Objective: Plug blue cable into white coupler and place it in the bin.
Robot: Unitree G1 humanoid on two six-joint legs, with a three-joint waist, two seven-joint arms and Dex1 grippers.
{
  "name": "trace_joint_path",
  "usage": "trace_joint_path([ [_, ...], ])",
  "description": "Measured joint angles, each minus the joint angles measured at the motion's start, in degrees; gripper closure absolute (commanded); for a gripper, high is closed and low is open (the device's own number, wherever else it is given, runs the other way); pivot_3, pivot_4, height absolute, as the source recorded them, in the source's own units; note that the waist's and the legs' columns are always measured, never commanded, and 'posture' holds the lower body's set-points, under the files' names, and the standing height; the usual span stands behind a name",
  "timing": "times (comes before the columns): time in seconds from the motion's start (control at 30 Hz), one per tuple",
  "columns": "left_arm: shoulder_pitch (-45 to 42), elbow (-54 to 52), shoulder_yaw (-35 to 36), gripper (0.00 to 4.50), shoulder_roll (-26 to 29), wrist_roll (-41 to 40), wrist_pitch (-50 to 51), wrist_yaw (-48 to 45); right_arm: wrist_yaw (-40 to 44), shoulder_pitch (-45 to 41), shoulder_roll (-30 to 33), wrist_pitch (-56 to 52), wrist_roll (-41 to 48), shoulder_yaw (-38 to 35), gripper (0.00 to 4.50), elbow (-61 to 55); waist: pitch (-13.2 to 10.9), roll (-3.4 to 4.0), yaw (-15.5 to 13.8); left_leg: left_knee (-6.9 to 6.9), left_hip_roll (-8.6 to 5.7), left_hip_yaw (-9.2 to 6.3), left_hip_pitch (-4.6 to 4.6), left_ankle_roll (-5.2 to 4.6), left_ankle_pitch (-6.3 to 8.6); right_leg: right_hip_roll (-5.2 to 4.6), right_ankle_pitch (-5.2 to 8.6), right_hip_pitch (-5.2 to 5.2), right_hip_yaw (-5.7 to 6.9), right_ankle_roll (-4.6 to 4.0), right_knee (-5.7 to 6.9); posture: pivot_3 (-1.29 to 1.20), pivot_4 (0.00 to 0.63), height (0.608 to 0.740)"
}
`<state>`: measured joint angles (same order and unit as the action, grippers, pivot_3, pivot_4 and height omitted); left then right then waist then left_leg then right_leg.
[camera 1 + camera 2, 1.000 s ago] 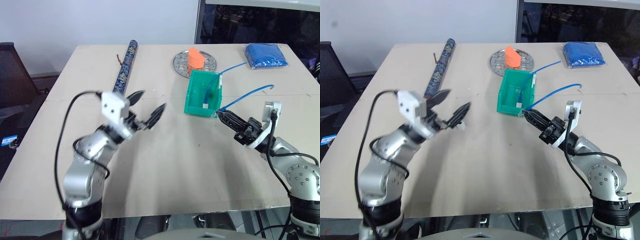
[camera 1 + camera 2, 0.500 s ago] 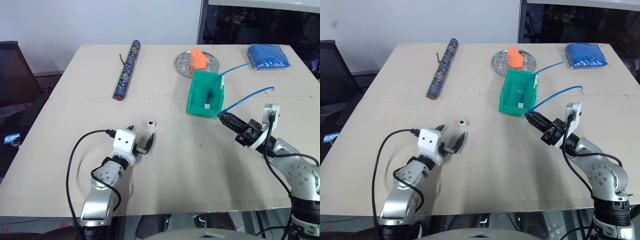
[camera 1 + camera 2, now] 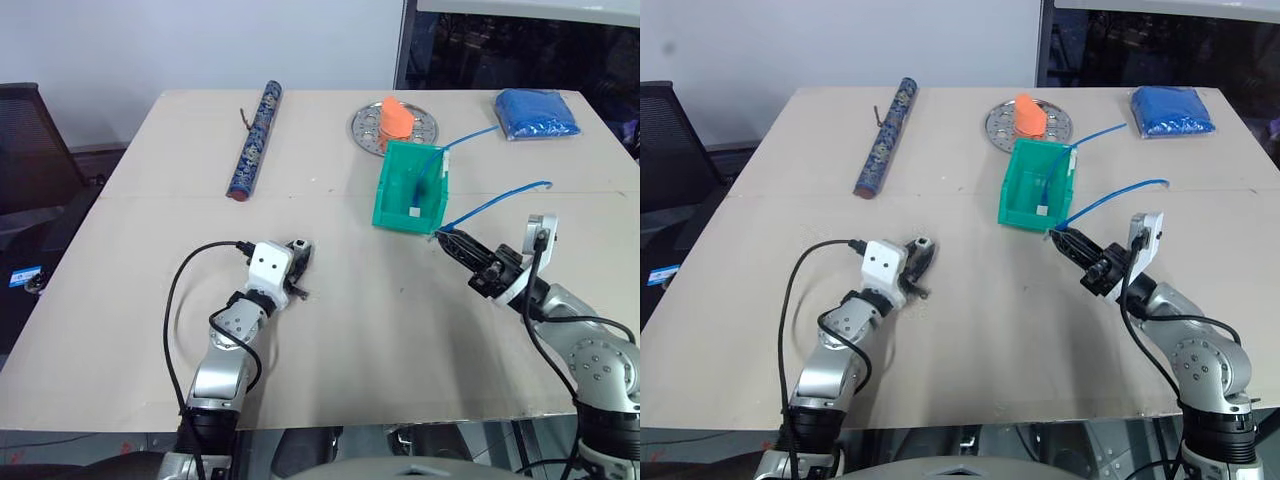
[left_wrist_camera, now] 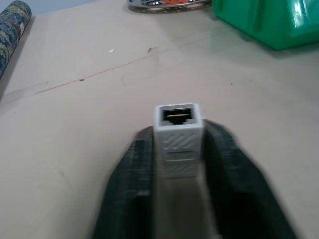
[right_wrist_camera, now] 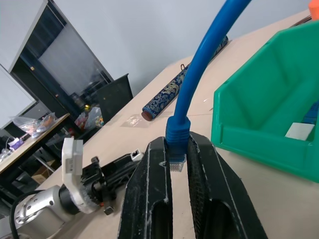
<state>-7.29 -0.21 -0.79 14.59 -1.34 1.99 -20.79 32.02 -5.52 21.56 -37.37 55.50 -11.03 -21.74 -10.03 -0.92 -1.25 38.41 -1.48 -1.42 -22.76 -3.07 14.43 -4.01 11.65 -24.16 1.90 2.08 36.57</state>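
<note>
patterned tube (image 3: pixel 253 139), metal plate (image 3: pixel 394 127), blue bag (image 3: pixel 536 111)

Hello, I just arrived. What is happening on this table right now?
The robot is preparing to join a cable and a coupler. Its left hand has its fingers on both sides of the white coupler on the table, with the socket facing up. Its right hand is shut on the plug end of the blue cable, raised beside the green bin. The two are not joined, and another blue cable already lies in the bin.

Head stereo pair overlooks table (image 3: pixel 150 330); wrist cameras close along claws.
</note>
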Motion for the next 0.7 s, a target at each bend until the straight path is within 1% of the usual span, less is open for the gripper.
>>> trace_joint_path([
  [0.1, -3.09, 3.00, -1.12, 3.97, 1.36, -1.13, -0.41, -4.54, 1.19, -0.23, 1.01, 0.34, -2.36, 1.98, 4.50, -0.06, 0.00, 0.01, 0.05, 0.00, -0.01, 0.01, 0.01, 0.00, 0.00, 0.03, -0.01, 0.00, 0.02, -0.01, 0.01, 0.00, 0.150, 0.740],
  [0.17, -5.50, 4.85, -2.51, 3.97, 3.32, -3.40, 0.04, -11.03, 2.30, -2.24, 2.67, 1.40, -5.61, 4.04, 4.50, -0.08, 0.00, 0.01, 0.32, 0.00, -0.02, 0.06, 0.00, 0.00, 0.00, 0.08, -0.05, -0.02, 0.10, -0.08, 0.01, 0.00, 0.150, 0.740],
  [0.2, -7.79, 6.62, -4.02, 3.97, 4.91, -4.77, 0.27, -16.41, 3.10, -4.75, 3.48, 2.16, -7.69, 5.35, 4.50, -0.06, -0.01, 0.02, 0.41, -0.01, -0.03, 0.09, -0.01, 0.00, 0.00, 0.29, -0.06, -0.04, 0.17, -0.10, 0.01, 0.00, 0.150, 0.740],
  [0.3, -13.04, 10.74, -7.74, 3.97, 7.11, -6.15, -0.33, -27.35, 6.80, -9.65, 5.57, 4.77, -12.27, 9.05, 4.50, -0.03, 0.00, 0.01, 0.41, -0.03, -0.03, 0.07, -0.01, 0.00, 0.00, 0.34, -0.05, -0.03, 0.21, -0.10, -0.02, 0.00, 0.150, 0.740],
  [0.37, -18.06, 15.96, -10.53, 3.97, 8.14, -7.47, -2.05, -37.12, 11.33, -12.46, 7.08, 8.17, -17.06, 13.47, 4.50, 1.55, 0.00, 0.00, 0.28, -0.02, -0.04, 0.01, -0.06, -0.01, 0.00, 0.38, -0.07, -0.02, 0.28, -0.15, -0.04, 0.00, 0.150, 0.740],
  [0.4, -20.38, 18.24, -11.74, 3.97, 8.26, -8.06, -2.77, -42.11, 13.65, -13.47, 7.27, 9.81, -18.94, 15.41, 4.50, 2.83, -0.01, 0.00, 0.32, -0.03, -0.04, 0.01, -0.08, -0.01, 0.00, 0.39, -0.07, -0.03, 0.28, -0.15, -0.08, 0.00, 0.150, 0.740],
  [0.5, -25.43, 24.74, -14.55, 3.97, 7.30, -9.04, -5.57, -52.85, 19.18, -15.19, 7.35, 13.57, -22.45, 19.16, 4.50, 6.44, -0.04, -0.02, 0.51, -0.03, -0.04, 0.06, -0.16, -0.07, 0.03, 0.39, -0.08, -0.05, 0.23, -0.15, -0.15, 0.00, 0.150, 0.740],
  [0.6, -30.22, 31.04, -15.44, 3.97, 6.00, -9.88, -8.30, -60.91, 23.82, -16.89, 7.56, 18.31, -26.33, 21.62, 4.50, 9.46, -0.04, -0.03, 0.53, -0.02, -0.03, 0.07, -0.15, -0.10, 0.05, 0.40, -0.08, -0.04, 0.24, -0.15, -0.17, 0.00, 0.150, 0.740],
  [0.7, -34.11, 35.54, -15.42, 3.97, 5.04, -10.19, -10.15, -66.32, 26.79, -17.34, 7.72, 22.43, -29.67, 22.78, 4.50, 12.16, -0.05, -0.04, 0.52, -0.02, -0.03, 0.05, -0.15, -0.10, 0.05, 0.42, -0.08, -0.04, 0.26, -0.14, -0.17, 0.00, 0.150, 0.740],
])
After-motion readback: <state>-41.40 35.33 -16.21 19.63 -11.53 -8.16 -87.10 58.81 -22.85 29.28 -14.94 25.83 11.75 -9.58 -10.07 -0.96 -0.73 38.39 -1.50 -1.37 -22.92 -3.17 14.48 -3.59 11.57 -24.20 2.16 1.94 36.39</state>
